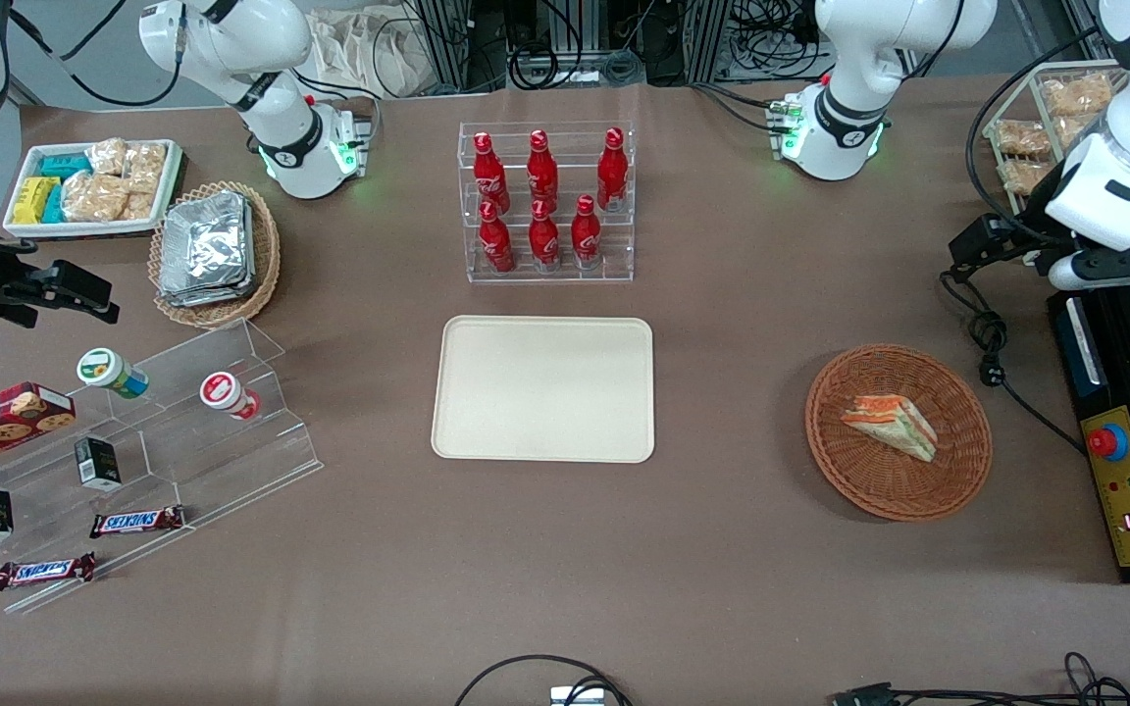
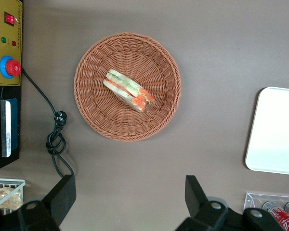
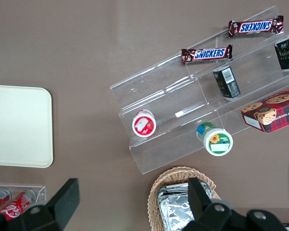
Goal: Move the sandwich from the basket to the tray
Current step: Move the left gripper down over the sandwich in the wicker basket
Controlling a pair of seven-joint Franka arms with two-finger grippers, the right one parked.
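You only got the gripper [image 2: 130,202] partway in the left wrist view: its two black fingers [image 2: 62,192], set wide apart high over the table, ran off the picture's edge. The tray [image 2: 274,130] was cut off there too, just one rounded end of it showing. Same story with the red bottles [image 2: 279,214], only two of them peeking in at the border. The yellow control box [image 2: 7,41] got clipped at the edge as well, and its small labels were too tiny for you to read. The bagged snacks [image 2: 5,195] were barely in, a corner of wire rack with a bag in it and that's it.
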